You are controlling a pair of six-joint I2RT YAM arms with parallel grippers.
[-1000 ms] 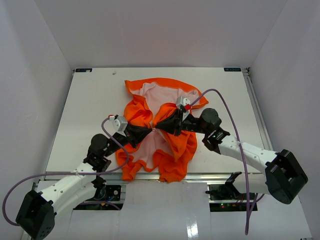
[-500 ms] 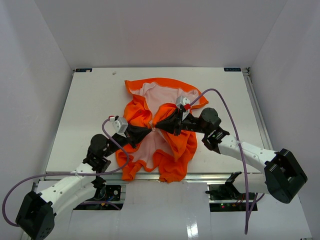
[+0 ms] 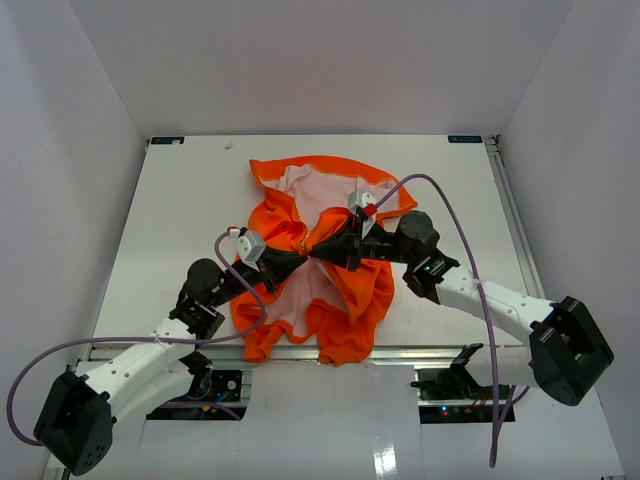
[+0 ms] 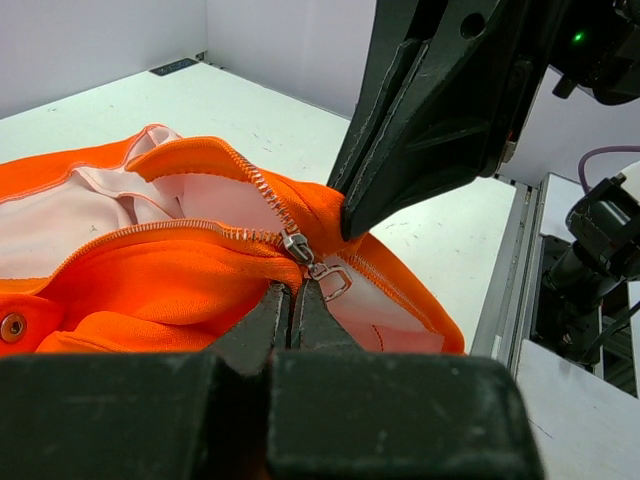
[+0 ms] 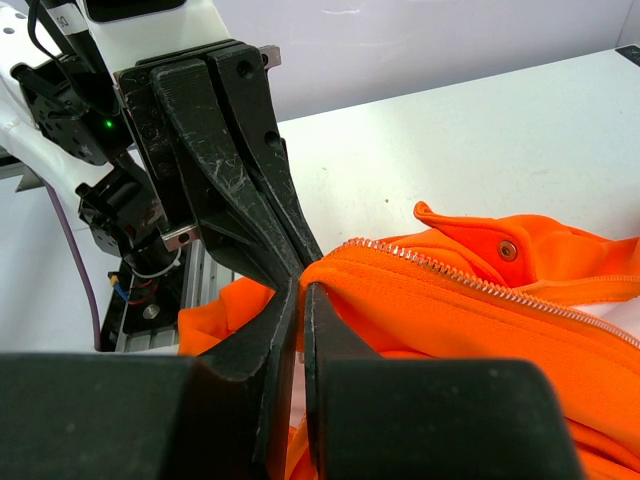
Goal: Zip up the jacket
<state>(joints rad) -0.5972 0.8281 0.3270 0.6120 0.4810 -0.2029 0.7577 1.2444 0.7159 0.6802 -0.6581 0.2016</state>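
Right now we are working over the middle of the white table (image 3: 180,200), where the orange jacket (image 3: 335,310) is lying open with its pale pink lining (image 3: 310,190) facing up, its collar pointing toward the far edge and its hem reaching the near edge. We are bringing both arms together over the front opening, so that the left gripper (image 3: 298,261) and the right gripper (image 3: 320,250) are meeting tip to tip, almost touching. From the left wrist we are seeing our left fingers (image 4: 270,310) pressed together on the orange fabric just below the metal slider (image 4: 297,247), so the left gripper is pinching the jacket there. The small pull tab (image 4: 333,279) is dangling loose beside those fingertips, and neither gripper is holding it. From the right wrist we are seeing our right fingers (image 5: 275,330) drawn nearly together on a raised fold of orange cloth, so the right gripper is clamping the jacket too, directly opposite the left one. The fabric between the two grips is standing up off the table in a ridge. Two rows of zipper teeth (image 4: 262,192) are running away from the slider and spreading apart, so the front is lying unzipped above it. A metal snap (image 5: 509,248) is showing on a flap beyond the teeth. A purple cable (image 3: 440,195) is arching over the right arm.
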